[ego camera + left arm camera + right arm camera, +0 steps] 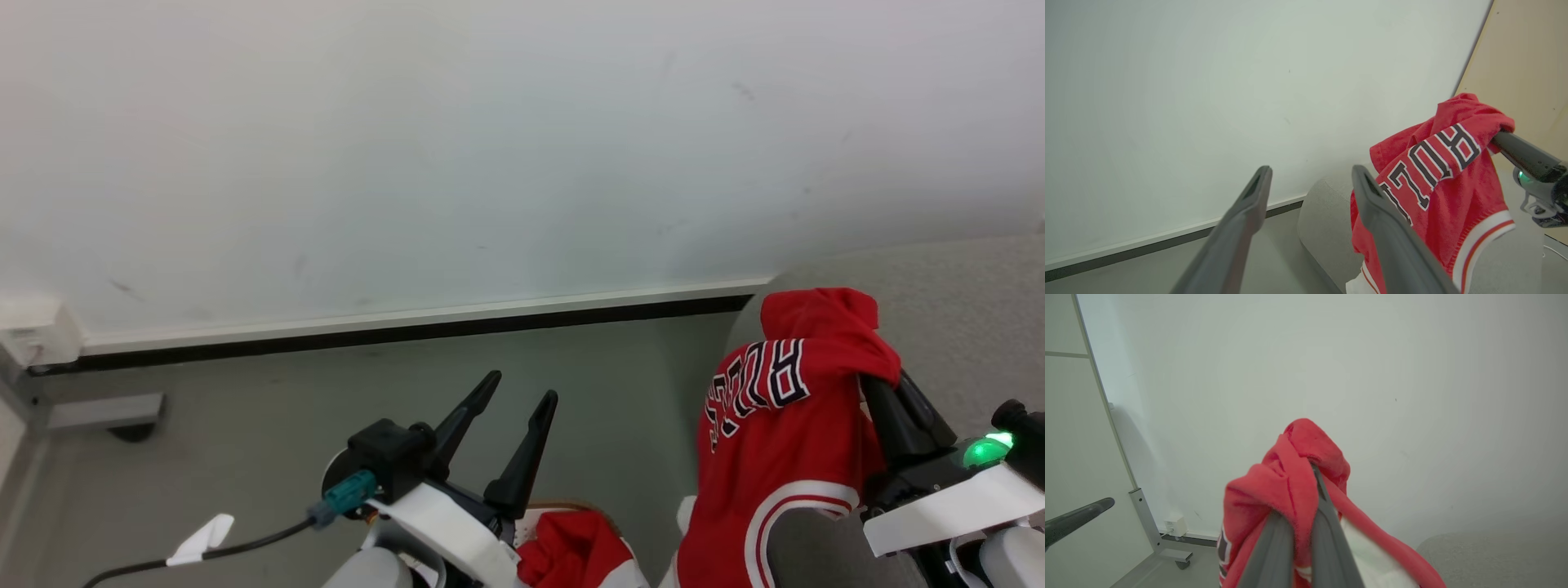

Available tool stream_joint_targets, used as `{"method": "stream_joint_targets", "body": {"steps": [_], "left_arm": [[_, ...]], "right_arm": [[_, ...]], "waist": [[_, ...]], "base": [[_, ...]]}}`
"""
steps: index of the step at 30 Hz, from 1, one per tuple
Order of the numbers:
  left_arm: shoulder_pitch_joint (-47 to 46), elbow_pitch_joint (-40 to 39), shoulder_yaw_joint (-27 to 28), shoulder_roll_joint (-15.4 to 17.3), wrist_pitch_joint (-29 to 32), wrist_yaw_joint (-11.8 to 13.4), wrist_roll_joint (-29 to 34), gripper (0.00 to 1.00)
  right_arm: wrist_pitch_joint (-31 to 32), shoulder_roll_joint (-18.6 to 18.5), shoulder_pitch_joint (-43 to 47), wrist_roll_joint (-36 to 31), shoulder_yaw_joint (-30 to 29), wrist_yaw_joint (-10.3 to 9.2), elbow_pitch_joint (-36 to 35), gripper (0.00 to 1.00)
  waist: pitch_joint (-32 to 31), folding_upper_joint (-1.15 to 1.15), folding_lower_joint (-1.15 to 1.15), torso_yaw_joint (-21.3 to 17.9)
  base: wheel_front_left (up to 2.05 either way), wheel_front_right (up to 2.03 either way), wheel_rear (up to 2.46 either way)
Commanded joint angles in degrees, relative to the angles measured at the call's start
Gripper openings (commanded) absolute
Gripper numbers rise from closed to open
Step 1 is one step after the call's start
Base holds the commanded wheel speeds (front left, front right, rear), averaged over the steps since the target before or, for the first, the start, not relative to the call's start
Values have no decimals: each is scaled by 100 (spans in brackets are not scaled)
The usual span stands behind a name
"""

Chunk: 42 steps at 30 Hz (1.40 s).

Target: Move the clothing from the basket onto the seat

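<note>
one red jersey (784, 425) with block lettering hangs in the air. the right gripper (1315, 477) pinches it near its top fold, fingers closed tight on the cloth. it dangles at the near edge of the grey seat (963, 310), not yet laid down. a second red garment (571, 551) lies low beside the left gripper (522, 386), which stands wide apart and empty. the carry looks to be the step in hand. next, i judge, the right arm must reach over the seat, lower, then let go.
</note>
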Motion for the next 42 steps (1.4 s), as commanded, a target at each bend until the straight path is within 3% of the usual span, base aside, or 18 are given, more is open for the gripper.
{"method": "stream_joint_targets", "body": {"steps": [1,11,20,29,35,42], "left_arm": [[90,42,-16,-11,-45,-36,90,100],[161,273,-43,-175,-106,-118,286,100],[200,249,53,-315,-108,-219,501,100],[90,242,52,-387,-108,-298,760,100],[-247,292,-96,-367,-106,-355,940,100],[-823,295,-244,-298,-63,-386,1052,100]], "right_arm": [[-2,-67,128,-73,-147,-12,-106,0],[-1,-157,464,68,-727,-11,-684,0],[-1,-315,484,75,-735,-12,-755,0],[244,-438,-216,81,-790,-12,-387,0],[603,-579,-1391,321,-1039,-12,54,0],[698,-1115,-3024,465,-1241,-12,951,0]], "waist": [[56,0,0,-391],[153,0,0,-1258],[241,0,0,-1606],[495,0,0,-1583],[1021,0,0,-1371],[2006,0,0,-976]], "base": [[0,0,0],[0,0,0],[0,0,0],[0,0,0],[0,0,0],[0,0,0]]}}
